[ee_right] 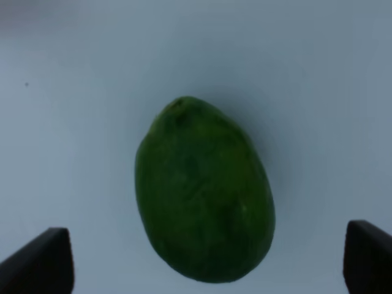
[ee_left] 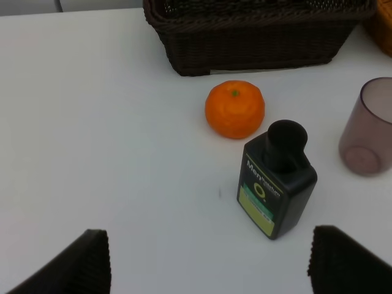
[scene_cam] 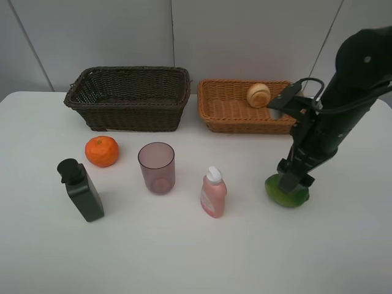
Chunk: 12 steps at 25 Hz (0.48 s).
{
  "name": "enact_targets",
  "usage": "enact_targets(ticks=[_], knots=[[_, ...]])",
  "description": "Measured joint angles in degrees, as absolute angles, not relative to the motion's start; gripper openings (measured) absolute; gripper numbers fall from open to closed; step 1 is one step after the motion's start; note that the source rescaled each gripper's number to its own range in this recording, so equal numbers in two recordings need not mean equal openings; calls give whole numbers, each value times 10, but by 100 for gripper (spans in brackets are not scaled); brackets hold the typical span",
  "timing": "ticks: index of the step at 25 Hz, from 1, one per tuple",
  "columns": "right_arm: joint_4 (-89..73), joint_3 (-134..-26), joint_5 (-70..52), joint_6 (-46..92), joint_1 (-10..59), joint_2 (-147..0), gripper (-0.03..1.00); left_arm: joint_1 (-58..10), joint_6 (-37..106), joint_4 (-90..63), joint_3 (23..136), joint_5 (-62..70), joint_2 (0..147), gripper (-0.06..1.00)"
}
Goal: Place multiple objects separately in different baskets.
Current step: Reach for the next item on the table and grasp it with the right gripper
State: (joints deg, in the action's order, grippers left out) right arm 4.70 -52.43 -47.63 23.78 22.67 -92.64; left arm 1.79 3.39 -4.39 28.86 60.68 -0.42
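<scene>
Right wrist: smooth dark-green oval fruit [ee_right: 204, 193]

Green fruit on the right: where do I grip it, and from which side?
Grip the green fruit across its narrower middle, coming straight down. It lies flat on the table, an oval whose short width sits between the fingers of the open right end effector.

The right arm [scene_cam: 343, 92] is matte black all over: one thick, rounded link, then a slimmer and more boxy part toward the wrist. A thin black cable [scene_cam: 309, 82] makes a small loop beside the wrist, next to a little grey part [scene_cam: 275, 113]. The right gripper [scene_cam: 293, 182] is black too. The fingers [ee_left: 82, 266] of the left gripper [ee_left: 208, 269] are dark, with fine ribs across the surface.
</scene>
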Motion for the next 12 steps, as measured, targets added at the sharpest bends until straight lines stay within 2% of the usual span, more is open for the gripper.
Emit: enact_targets(ticks=[12], knots=[[50,-521,-448,266,227,-974,100,18,34,-44,289,607,-4,85]])
